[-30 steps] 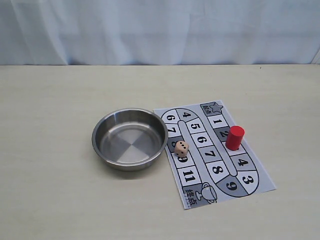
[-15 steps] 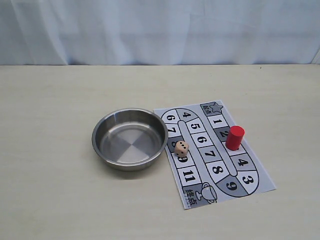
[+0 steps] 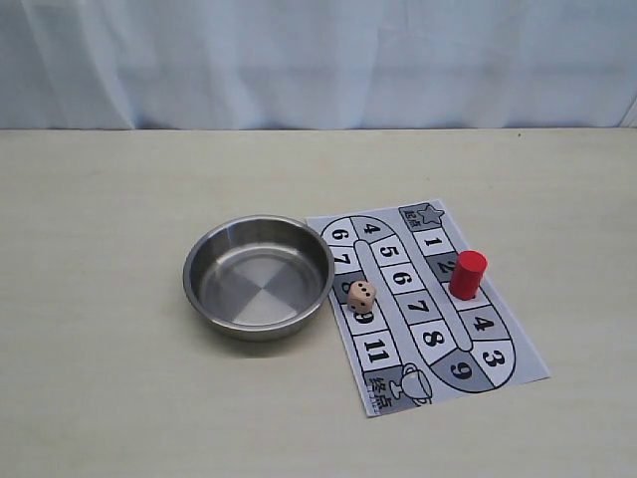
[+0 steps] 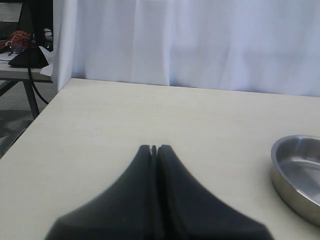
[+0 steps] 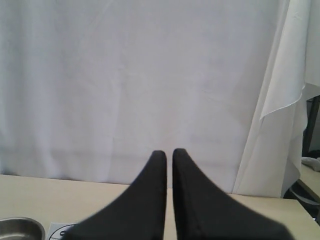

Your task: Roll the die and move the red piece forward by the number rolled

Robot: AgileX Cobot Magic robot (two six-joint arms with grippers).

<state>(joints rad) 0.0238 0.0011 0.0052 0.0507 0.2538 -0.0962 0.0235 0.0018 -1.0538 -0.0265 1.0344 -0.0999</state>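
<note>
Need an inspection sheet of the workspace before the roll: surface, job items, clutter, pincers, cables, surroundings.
Surface: pale table, game board lying flat on it.
Job's things: die on the board, beside the bowl; red piece upright on the track by square 2.
Clutter: steel bowl, empty.
Pincers: left pincer shut, empty; right pincer shut but for a thin slit, empty.
Cables: dark cable beyond the table edge.
Surroundings: white curtain; side table.

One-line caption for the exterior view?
Tan pipped die and red cylinder pawn on numbered paper board beside steel bowl.
</note>
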